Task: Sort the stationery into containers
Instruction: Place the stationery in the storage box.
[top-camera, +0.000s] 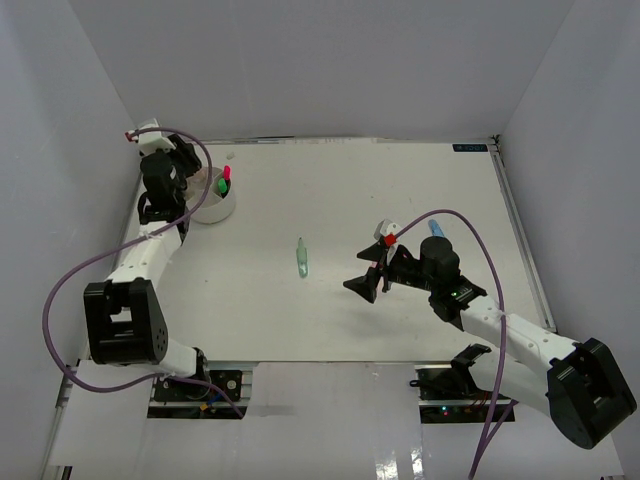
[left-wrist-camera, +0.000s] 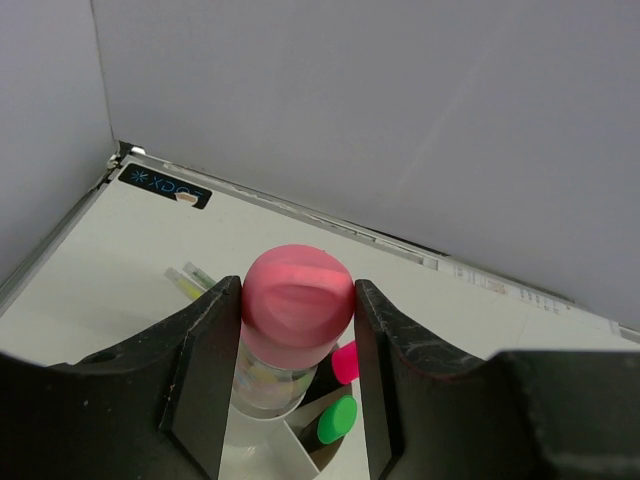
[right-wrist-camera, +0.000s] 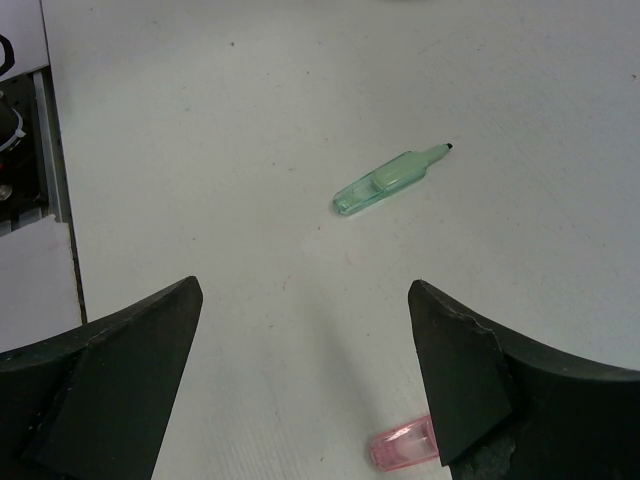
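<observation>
Left gripper (left-wrist-camera: 298, 287) partly closed, fingers pressed on both sides of pink tube (left-wrist-camera: 298, 312) cap. Tube upright, lower end inside white organiser cup (top-camera: 226, 212) at far left of table. Green-capped marker (left-wrist-camera: 338, 418) and pink marker (left-wrist-camera: 346, 362) stand in cup beside it. Right gripper (right-wrist-camera: 305, 295) spread wide, empty, above table. Pale green marker (right-wrist-camera: 385, 182) lies flat beyond it. Pink item (right-wrist-camera: 403, 445), possibly a cap, lies by its right finger.

Dim, even, diffuse light in all views; white table (top-camera: 400, 190) and walls look greyish. Shadows soft and faint. Glare on glossy front strip (top-camera: 400, 455). Wrist cams: right gripper fingers (right-wrist-camera: 110, 380) dark w/ soft edges, pink tube (left-wrist-camera: 298, 300) slightly blurred, bg sharp.
</observation>
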